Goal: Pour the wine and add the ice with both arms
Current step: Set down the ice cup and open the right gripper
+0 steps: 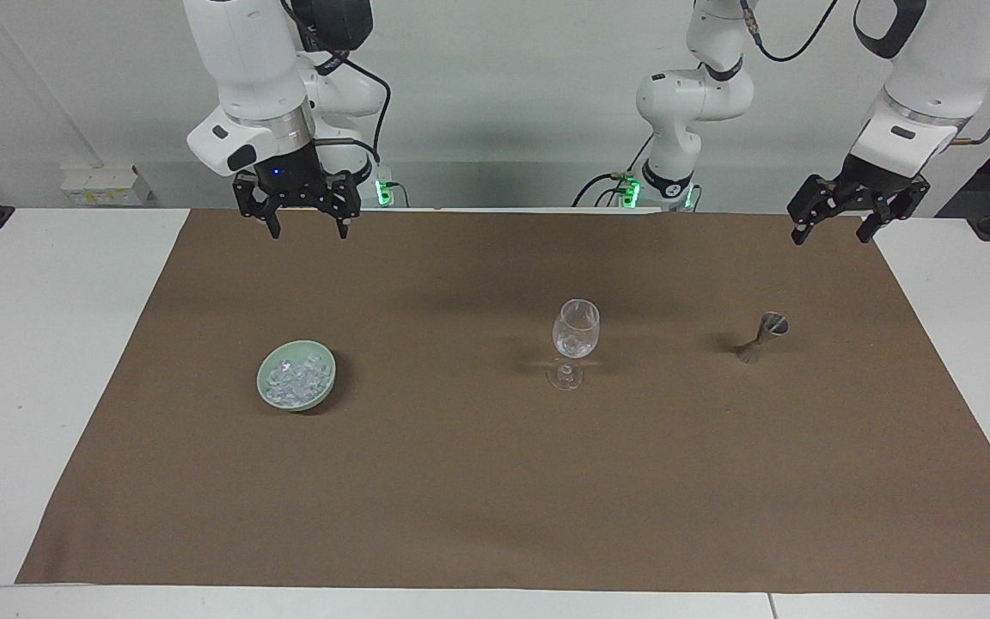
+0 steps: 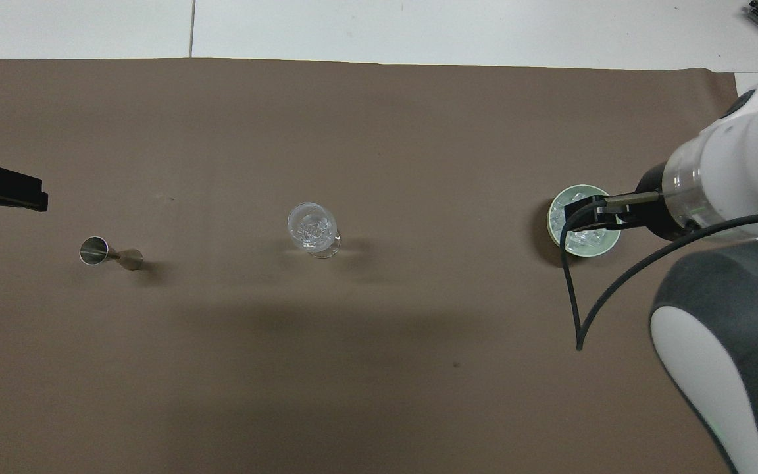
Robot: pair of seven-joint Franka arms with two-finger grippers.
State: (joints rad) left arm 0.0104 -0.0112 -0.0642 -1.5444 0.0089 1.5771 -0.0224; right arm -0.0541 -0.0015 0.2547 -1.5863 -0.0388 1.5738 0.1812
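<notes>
A clear stemmed wine glass (image 1: 575, 340) (image 2: 313, 229) stands mid-mat with a few clear cubes in it. The ice (image 1: 293, 378) (image 2: 575, 232) is heaped in a pale green bowl (image 1: 323, 389) (image 2: 599, 250) toward the right arm's end. A small metal jigger (image 1: 761, 337) (image 2: 109, 252) stands toward the left arm's end. My right gripper (image 1: 308, 232) hangs open and empty high over the mat near the bowl. My left gripper (image 1: 833, 238) waits open and empty high over the mat at its own end. Wine is out of view.
A brown mat (image 1: 495, 499) covers most of the white table (image 1: 31, 344). Small white boxes (image 1: 104, 185) sit by the wall past the right arm's end. In the overhead view the right arm's wrist (image 2: 734, 178) and its cable overlap the bowl.
</notes>
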